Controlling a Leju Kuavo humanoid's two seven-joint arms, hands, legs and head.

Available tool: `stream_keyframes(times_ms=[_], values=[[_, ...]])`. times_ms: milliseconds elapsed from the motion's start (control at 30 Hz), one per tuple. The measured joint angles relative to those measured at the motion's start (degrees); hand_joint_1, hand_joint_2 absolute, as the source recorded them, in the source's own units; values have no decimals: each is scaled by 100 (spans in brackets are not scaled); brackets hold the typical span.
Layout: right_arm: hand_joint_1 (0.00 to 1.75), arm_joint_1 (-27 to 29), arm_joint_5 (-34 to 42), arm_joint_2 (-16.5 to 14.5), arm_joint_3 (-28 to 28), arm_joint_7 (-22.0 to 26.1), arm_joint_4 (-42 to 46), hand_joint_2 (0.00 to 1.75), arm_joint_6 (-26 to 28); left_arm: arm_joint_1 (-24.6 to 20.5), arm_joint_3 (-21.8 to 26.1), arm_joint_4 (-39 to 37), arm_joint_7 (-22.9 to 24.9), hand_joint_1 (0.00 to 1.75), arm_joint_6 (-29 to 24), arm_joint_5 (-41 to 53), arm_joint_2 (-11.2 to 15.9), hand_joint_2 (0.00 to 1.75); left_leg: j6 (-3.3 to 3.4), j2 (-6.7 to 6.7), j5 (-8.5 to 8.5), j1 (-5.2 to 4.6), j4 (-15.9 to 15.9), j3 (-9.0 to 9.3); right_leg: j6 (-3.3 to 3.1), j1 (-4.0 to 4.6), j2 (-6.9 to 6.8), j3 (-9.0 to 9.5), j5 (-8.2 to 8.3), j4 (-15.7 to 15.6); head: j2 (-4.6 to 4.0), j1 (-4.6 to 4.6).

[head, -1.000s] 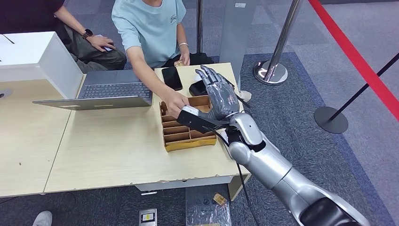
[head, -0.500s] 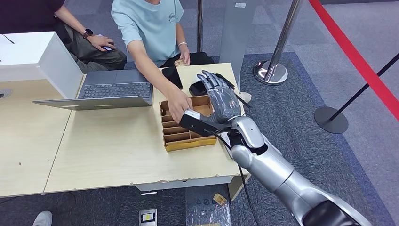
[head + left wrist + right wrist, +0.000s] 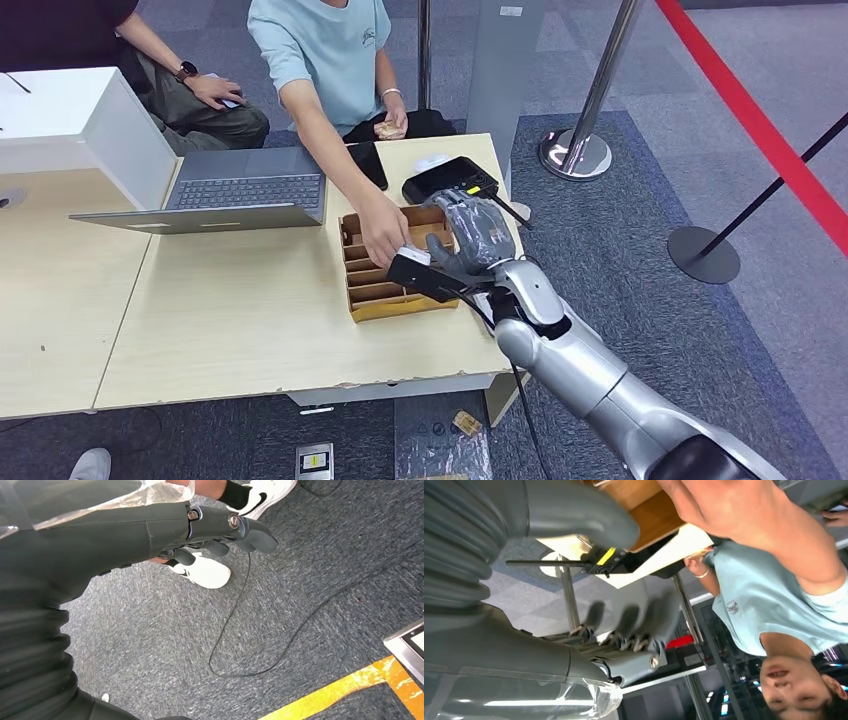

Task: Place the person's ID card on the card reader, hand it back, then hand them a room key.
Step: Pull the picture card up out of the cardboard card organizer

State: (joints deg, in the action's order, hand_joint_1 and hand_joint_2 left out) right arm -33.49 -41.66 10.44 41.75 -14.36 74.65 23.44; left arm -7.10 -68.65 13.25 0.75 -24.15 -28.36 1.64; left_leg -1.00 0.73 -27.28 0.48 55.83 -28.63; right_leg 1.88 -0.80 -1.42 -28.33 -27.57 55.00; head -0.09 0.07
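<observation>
The right hand (image 3: pixel 470 238) hovered over the far right corner of the cardboard divider tray (image 3: pixel 400 298), its fingers curled forward and down. Whether they closed on anything could not be told; no card could be made out in them. In the right wrist view the same hand (image 3: pixel 589 645) showed its thick thumb (image 3: pixel 584 510) arched apart from the blurred darker fingers (image 3: pixel 644 620), with open space between them.

The person's hand (image 3: pixel 385 232) reached into the tray just beside the right hand, almost touching the black camera block on the robot's wrist. In the wrist view that person's hand (image 3: pixel 719 510) sat to the right of the thumb's tip.

Just past the right hand, on the pale wooden tabletop (image 3: pixel 250 320), lay a black handheld controller (image 3: pixel 450 178) with a small yellow mark on its top; nothing could be seen lying on it. A dark phone (image 3: pixel 368 165) lay near it, beside the person's forearm. The person's other hand (image 3: pixel 392 125), at the far edge of the tabletop, held a small tan object too small to identify.

Farther left stood an open grey laptop (image 3: pixel 240 195).

The left hand (image 3: pixel 220 530) hung over grey carpet, fingers open and extended with nothing in them, near a white shoe (image 3: pixel 205 572).
</observation>
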Motion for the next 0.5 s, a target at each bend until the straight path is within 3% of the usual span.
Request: stream_keyframes(times_ms=[33, 100, 167, 367, 500], values=[[113, 15, 0, 2, 1, 1, -8, 175, -2, 0, 0, 0, 3, 0, 0, -1, -1, 175, 0, 0, 0, 0, 0, 0, 0, 0, 0, 0, 0, 0, 0, 0], [72, 43, 0, 4, 3, 2, -30, 175, -18, 0, 1, 0, 9, 0, 0, 2, -3, 175, 0, 0, 0, 0, 0, 0, 0, 0, 0, 0, 0, 0, 0, -1], [53, 71, 0, 4, 7, 3, -60, 175, -59, 0, 1, 0, 12, 0, 0, 7, -5, 175, 0, 0, 0, 0, 0, 0, 0, 0, 0, 0, 0, 0, 0, -1], [13, 110, -7, 2, 37, 11, -214, 175, -157, -1, 0, 0, 10, 0, 0, 24, -16, 175, 0, 0, 0, 0, 0, 0, 0, 0, 0, 0, 0, 0, 0, -1], [4, 113, -26, -1, 72, 20, -356, 175, -158, -2, 1, 0, 10, 0, 0, 31, -21, 175, 0, 0, 0, 0, 0, -1, 0, 0, 0, 0, 0, 0, 0, -1]])
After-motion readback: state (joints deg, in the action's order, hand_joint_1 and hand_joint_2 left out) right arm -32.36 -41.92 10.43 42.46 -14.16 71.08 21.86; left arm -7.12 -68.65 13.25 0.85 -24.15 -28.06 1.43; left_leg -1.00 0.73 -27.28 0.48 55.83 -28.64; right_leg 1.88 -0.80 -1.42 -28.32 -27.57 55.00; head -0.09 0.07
